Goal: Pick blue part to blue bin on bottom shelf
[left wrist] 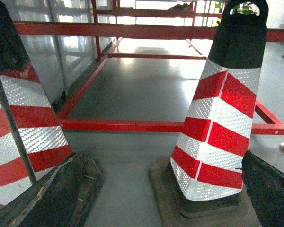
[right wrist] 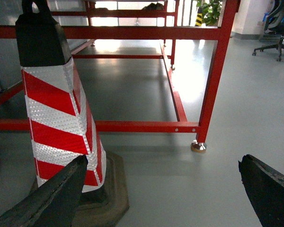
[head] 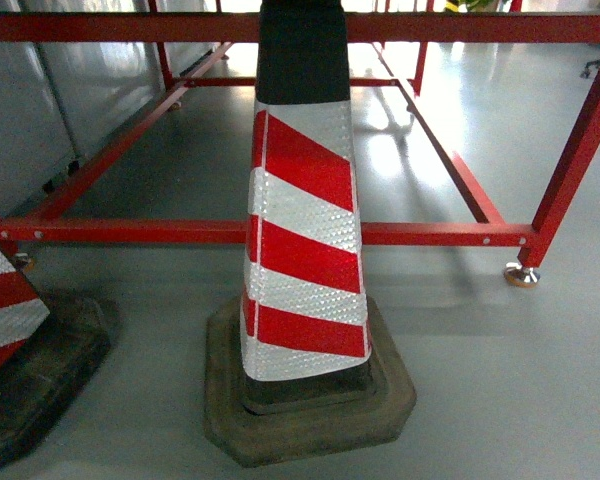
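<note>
The blue part, the blue bin and the bottom shelf are out of view in all three views. My left gripper [left wrist: 161,161] is open, its dark fingers [left wrist: 47,198] spread wide over the grey floor with nothing between them. It hangs low between two traffic cones. My right gripper [right wrist: 163,161] is open too, and its fingers [right wrist: 265,189] frame bare floor to the right of a cone. Neither gripper shows in the head view.
A red-and-white striped cone [head: 300,230] on a dark rubber base stands close ahead, and a second cone [head: 0,300] is at the left edge. Behind them runs a red steel frame [head: 420,234] with a metal foot [head: 521,274]. An office chair [right wrist: 279,28] stands far right.
</note>
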{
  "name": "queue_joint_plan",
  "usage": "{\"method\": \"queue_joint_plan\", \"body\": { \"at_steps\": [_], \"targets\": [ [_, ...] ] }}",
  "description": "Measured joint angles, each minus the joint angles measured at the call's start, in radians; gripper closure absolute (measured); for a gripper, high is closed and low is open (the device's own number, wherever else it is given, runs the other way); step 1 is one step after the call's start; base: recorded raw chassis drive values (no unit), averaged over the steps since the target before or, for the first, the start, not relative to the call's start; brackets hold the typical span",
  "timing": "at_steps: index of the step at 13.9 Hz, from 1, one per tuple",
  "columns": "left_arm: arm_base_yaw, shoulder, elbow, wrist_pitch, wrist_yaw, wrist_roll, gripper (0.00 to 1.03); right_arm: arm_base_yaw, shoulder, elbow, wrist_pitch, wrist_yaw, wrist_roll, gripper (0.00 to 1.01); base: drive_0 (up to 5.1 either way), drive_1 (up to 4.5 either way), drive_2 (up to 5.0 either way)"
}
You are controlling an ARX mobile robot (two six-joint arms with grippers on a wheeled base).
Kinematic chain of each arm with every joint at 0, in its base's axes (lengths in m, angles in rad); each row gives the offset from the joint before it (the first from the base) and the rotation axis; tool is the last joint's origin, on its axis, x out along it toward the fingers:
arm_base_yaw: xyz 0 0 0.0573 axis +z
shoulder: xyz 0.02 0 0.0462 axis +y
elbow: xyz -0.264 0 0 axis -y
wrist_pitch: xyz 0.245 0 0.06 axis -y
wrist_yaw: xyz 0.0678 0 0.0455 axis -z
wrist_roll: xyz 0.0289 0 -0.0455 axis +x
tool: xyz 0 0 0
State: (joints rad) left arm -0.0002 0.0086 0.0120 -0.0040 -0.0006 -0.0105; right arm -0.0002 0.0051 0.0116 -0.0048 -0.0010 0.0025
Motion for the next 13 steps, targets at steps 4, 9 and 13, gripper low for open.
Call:
{"method": "queue_joint_plan", "body": {
  "at_steps": [4,9,13],
  "targets": [
    [0.000,0.000,0.000,0.000,0.000,0.000,0.05,0.000,0.000,0.000,0.000,0.000,0.000,0.03,0.0,0.00,0.0],
    [0.000,0.000,0.000,0.000,0.000,0.000,0.05,0.000,0.000,0.000,0.000,0.000,0.000,0.03,0.0,0.00,0.0],
    [0.000,0.000,0.000,0.000,0.000,0.000,0.05,0.000,0.000,0.000,0.000,0.000,0.000,0.03,0.0,0.00,0.0]
  ]
}}
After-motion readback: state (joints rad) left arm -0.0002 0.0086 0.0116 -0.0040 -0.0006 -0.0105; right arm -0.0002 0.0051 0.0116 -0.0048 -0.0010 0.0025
